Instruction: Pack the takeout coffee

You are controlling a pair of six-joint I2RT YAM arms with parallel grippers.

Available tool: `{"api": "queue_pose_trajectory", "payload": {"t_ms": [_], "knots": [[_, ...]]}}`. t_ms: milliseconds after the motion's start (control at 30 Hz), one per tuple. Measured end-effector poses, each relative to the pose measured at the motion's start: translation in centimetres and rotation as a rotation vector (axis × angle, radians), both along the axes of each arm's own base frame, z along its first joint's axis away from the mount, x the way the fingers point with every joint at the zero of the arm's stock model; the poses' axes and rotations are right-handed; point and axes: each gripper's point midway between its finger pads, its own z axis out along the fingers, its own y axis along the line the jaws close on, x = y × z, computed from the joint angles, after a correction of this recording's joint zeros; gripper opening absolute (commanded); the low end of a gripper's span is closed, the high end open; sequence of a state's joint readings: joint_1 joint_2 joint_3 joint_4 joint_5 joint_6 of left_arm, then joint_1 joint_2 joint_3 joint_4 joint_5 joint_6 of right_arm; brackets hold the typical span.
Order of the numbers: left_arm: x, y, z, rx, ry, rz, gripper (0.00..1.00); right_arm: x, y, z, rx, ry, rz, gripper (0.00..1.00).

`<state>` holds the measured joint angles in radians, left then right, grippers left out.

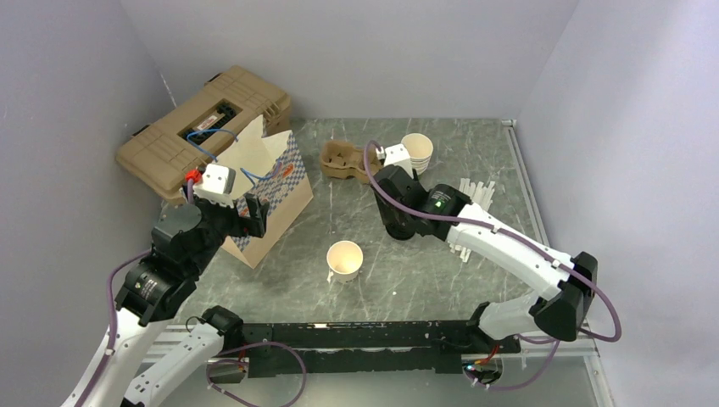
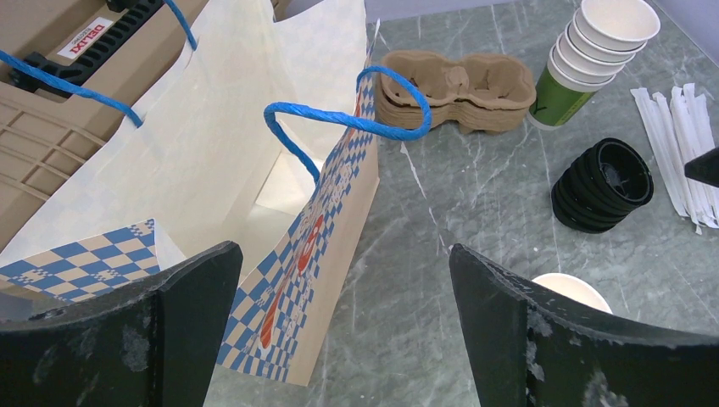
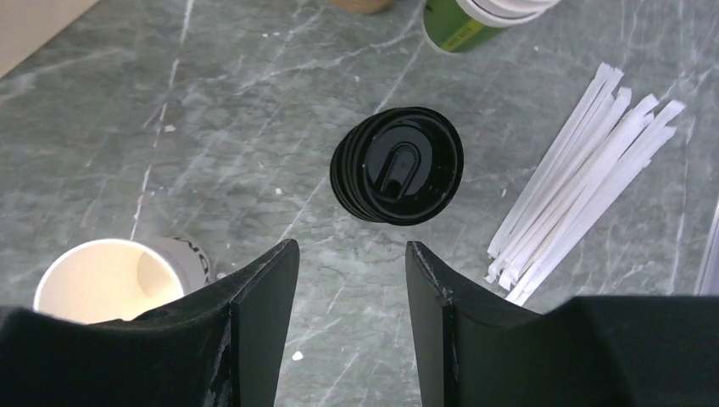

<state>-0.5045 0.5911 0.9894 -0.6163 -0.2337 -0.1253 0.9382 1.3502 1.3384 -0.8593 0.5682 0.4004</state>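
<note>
No cup with a black lid shows in any view. One lidless pale paper cup point(image 1: 344, 259) stands alone mid-table; it also shows in the left wrist view point(image 2: 572, 291) and the right wrist view point(image 3: 110, 280). A stack of black lids point(image 3: 398, 165) lies just ahead of my right gripper point(image 3: 352, 314), which is open, empty and above the table. The lids also show in the left wrist view point(image 2: 604, 184). My left gripper point(image 2: 343, 331) is open and empty, above the near right edge of the open checkered paper bag point(image 1: 271, 182) with blue handles point(image 2: 348, 119).
A stack of cream cups with green bottom point(image 1: 417, 153) and brown cardboard cup carriers point(image 1: 343, 161) stand at the back. White wrapped straws point(image 1: 475, 199) lie at the right. A tan toolbox point(image 1: 203, 127) sits behind the bag at the back left.
</note>
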Motion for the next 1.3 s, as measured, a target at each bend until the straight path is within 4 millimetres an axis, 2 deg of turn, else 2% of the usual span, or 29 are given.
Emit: {"api": "queue_pose_trajectory", "payload": {"t_ms": [133,567,1067,1300], "knots": [[0.0,0.0,0.0,-0.001,0.000,-0.001,0.99,1.2,-1.0,-1.9,0.023,0.040,-0.058,0.50],[-0.1,-0.1,0.0,-0.005,0.001,-0.007,1.00,4.6,-1.1,-6.2,0.176,0.113,-0.206,0.45],[-0.1,-0.2,0.0,-0.005,0.001,-0.008,0.99,6.4,-1.6,-10.3,0.255,0.172,-0.317,0.42],[-0.1,-0.2,0.0,-0.005,0.002,-0.011,0.99,7.0,-1.4,-11.1,0.272,0.182,-0.325,0.39]]}}
